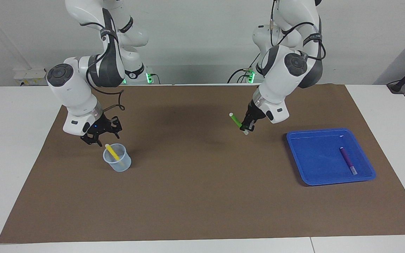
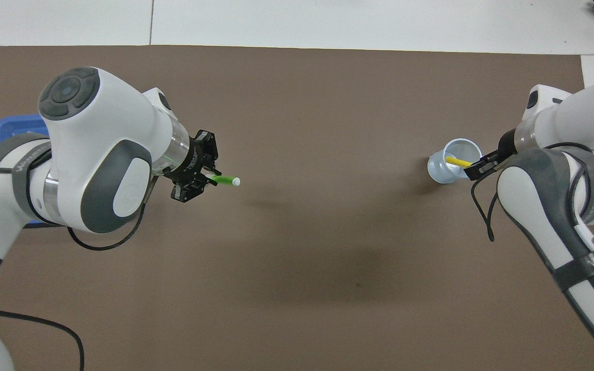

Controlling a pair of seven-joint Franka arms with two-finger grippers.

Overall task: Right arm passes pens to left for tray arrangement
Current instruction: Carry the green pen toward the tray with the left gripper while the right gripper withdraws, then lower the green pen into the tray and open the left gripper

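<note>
Toward the right arm's end of the bench [image 1: 23, 140], on the brown mat [image 1: 202, 196], a small clear cup [image 1: 118, 163] holds the yellow pen [image 1: 112, 152], which leans out over its rim. At the left arm's end the blue tray [image 1: 315, 154] has the purple pen [image 1: 348, 160] lying in it, well apart from the cup.

Up over the mat beside the tray, the left gripper [image 1: 247, 127] has its fingers clamped on the green pen [image 1: 236, 120], pale tip pointing away from the tray. The right gripper [image 1: 98, 135] hangs just over the cup; its fingers are open, though I cannot tell whether they are moving.

Only the facing view shows the purple pen; from overhead the left arm [image 2: 96, 154] covers nearly all the tray. Overhead, a strap on the right arm [image 2: 560, 206] carries lettering too foreshortened to read.
</note>
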